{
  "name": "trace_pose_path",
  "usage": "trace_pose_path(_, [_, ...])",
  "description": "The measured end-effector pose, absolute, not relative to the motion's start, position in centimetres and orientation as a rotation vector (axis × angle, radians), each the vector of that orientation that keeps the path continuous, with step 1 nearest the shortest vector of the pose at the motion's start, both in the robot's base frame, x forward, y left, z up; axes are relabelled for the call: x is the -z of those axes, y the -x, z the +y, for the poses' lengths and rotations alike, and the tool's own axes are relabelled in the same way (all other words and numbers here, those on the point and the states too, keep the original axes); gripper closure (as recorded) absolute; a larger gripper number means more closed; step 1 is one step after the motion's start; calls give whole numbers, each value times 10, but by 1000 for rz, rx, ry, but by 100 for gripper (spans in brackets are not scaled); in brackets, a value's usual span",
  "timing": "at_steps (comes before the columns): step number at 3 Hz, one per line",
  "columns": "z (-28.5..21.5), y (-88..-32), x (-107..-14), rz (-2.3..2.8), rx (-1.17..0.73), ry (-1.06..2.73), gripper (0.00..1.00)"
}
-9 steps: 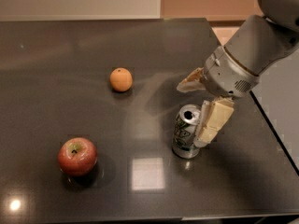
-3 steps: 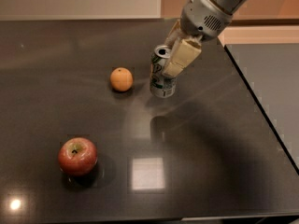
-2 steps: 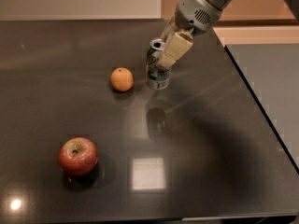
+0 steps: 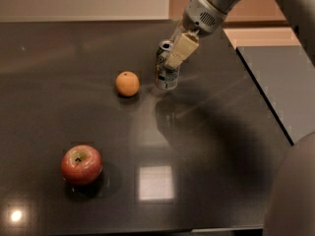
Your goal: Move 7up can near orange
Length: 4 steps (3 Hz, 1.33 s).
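Observation:
The 7up can (image 4: pixel 166 74) is held upright a little above the dark table (image 4: pixel 206 146), a short way right of the orange (image 4: pixel 127 83). It is silver with green lettering and a shiny top. My gripper (image 4: pixel 173 48) comes down from the upper right and is shut on the can's upper part. One cream finger (image 4: pixel 180 50) lies across the can's front right side. The other finger is hidden behind the can. A small gap separates the can from the orange.
A red apple (image 4: pixel 81 164) sits at the front left of the table. The table's right edge (image 4: pixel 263 100) runs diagonally, with a grey floor beyond it. A bright light reflection (image 4: pixel 155 182) lies on the table near the front.
My gripper has carried the can from the table's right front to the left and back, and it now hangs just right of the orange. The orange and apple have not moved.

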<state>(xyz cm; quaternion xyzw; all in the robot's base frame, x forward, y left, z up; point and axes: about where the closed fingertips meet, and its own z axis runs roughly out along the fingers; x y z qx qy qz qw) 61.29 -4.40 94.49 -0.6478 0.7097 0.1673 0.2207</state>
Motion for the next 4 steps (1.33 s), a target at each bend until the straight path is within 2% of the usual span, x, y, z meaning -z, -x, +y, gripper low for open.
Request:
trace_pose_path(1, [-39,-621,-934,1962,-475,1798,100])
trace_pose_path(2, [-33,-623,-930,1954,-473,1804,83])
trace_pose_path(4, [-27,-625,-920,1959,-468,1833,36])
